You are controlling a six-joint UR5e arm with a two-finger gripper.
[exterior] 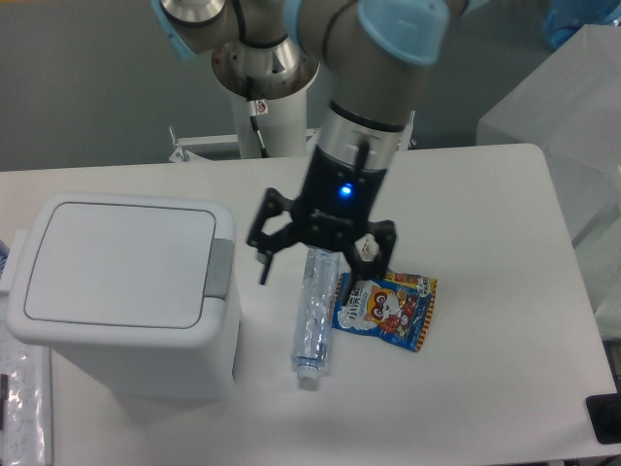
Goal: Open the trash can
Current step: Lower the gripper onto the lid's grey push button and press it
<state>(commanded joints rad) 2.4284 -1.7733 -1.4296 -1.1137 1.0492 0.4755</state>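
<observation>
Beside the shut trash can [126, 291] – bottle [312, 316], snack packet [388, 311] – pincer [303, 280] wide

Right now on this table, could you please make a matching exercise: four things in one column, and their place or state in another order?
Things:
1. large white plastic trash can
2. clear plastic bottle
3. blue snack packet
4. black end effector

States:
A. lying beside the bottle, away from the can
B. lid closed
C. open, above the bottle
D. lying between can and packet

Pairs: 1-B, 2-D, 3-A, 4-C
</observation>
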